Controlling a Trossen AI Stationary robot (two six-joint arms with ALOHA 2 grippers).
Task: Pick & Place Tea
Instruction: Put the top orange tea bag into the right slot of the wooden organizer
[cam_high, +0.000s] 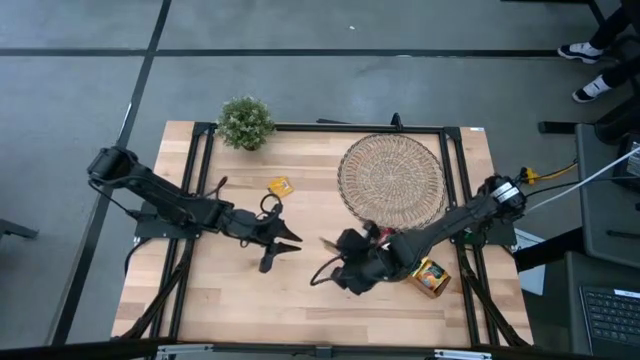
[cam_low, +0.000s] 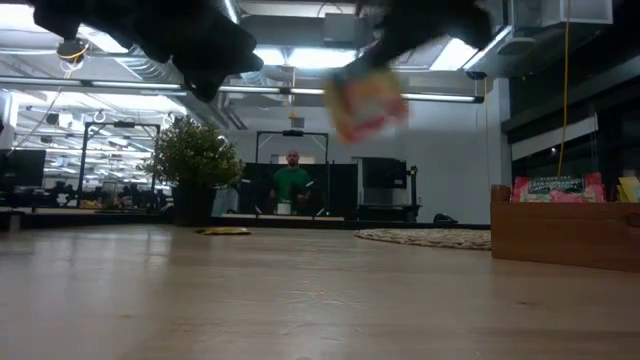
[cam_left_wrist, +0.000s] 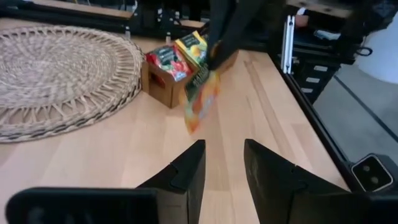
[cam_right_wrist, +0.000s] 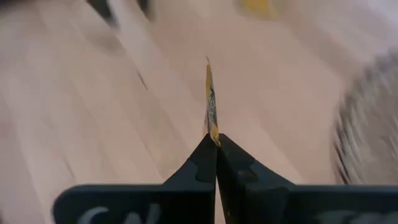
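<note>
While the right pincer (cam_right_wrist: 216, 144) pinches a yellow sachet (cam_right_wrist: 210, 99) by its edge, long axis pointing away, the left pincer (cam_left_wrist: 222, 163) waits spread, facing it across the worktop (cam_high: 300, 290).

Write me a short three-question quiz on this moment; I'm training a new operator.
1. True or false: the right gripper is shut on a tea sachet.
2. Where does the loose yellow sachet lie: A on the woven mat, B on the bare table?
3. Are the left gripper fingers open or shut?

Key: 1 true; 2 B; 3 open, holding nothing.
</note>
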